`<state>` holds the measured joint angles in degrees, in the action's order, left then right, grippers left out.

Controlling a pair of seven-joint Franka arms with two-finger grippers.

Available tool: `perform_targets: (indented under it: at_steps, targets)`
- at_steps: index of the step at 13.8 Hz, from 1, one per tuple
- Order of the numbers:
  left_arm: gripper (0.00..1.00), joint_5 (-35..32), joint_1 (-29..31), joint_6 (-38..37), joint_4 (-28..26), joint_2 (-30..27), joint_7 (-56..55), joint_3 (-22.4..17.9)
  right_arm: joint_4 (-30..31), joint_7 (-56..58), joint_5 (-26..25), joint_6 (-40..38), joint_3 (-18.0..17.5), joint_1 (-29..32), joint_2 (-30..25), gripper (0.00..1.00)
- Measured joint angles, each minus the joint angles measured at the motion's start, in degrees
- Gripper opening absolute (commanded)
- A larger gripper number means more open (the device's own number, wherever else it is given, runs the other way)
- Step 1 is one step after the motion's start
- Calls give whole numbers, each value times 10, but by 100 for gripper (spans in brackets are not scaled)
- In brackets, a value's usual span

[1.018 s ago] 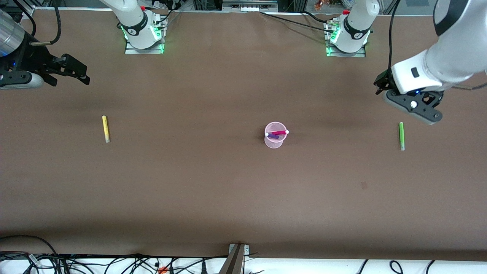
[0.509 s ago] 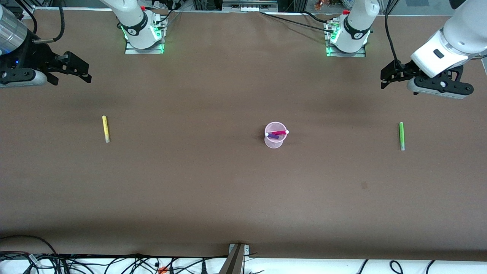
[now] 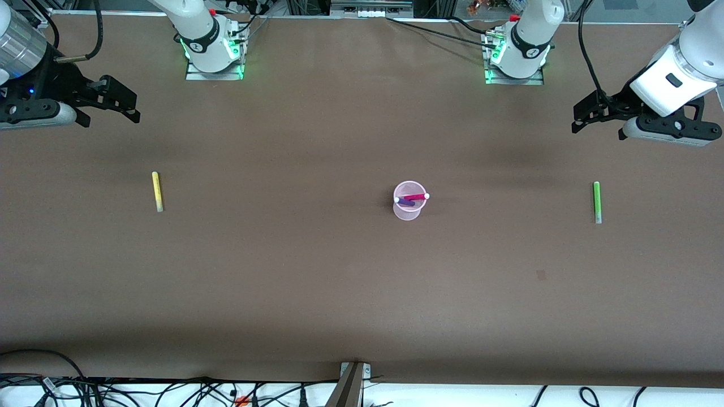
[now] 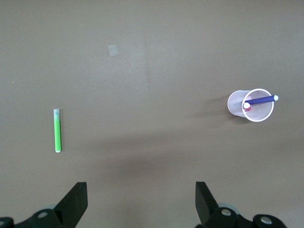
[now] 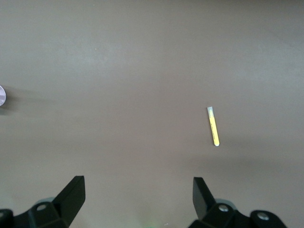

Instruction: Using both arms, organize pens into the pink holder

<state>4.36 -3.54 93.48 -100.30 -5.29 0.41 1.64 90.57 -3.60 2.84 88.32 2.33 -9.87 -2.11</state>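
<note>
The pink holder (image 3: pixel 409 208) stands mid-table with the magenta pen (image 3: pixel 417 196) and the dark purple pen (image 3: pixel 404 202) leaning in it. The yellow pen (image 3: pixel 156 191) lies flat toward the right arm's end. The green pen (image 3: pixel 596 201) lies flat toward the left arm's end. My left gripper (image 3: pixel 584 116) is open and empty, up over bare table near the green pen. Its wrist view shows the gripper (image 4: pixel 141 202), the green pen (image 4: pixel 57 130) and the holder (image 4: pixel 237 102). My right gripper (image 3: pixel 128 105) is open and empty, over bare table near the yellow pen (image 5: pixel 213 126), and shows in its wrist view (image 5: pixel 138 199).
The two arm bases (image 3: pixel 212 53) (image 3: pixel 517 56) stand at the table's edge farthest from the front camera. Cables (image 3: pixel 113 390) and a metal bracket (image 3: pixel 353 376) lie along the near edge. A small pale mark (image 3: pixel 541 275) is on the brown table.
The left arm has swung up and toward its end of the table, and its gripper has turned. The right gripper has shifted slightly. The pens and holder have not moved.
</note>
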Motion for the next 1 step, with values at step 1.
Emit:
perform_targets:
  at_steps: [1]
  targets:
    - [100, -2, 0, -8, 8, 3, 0, -1, -1, 0, 0, 0, 0, 0, -1, 100]
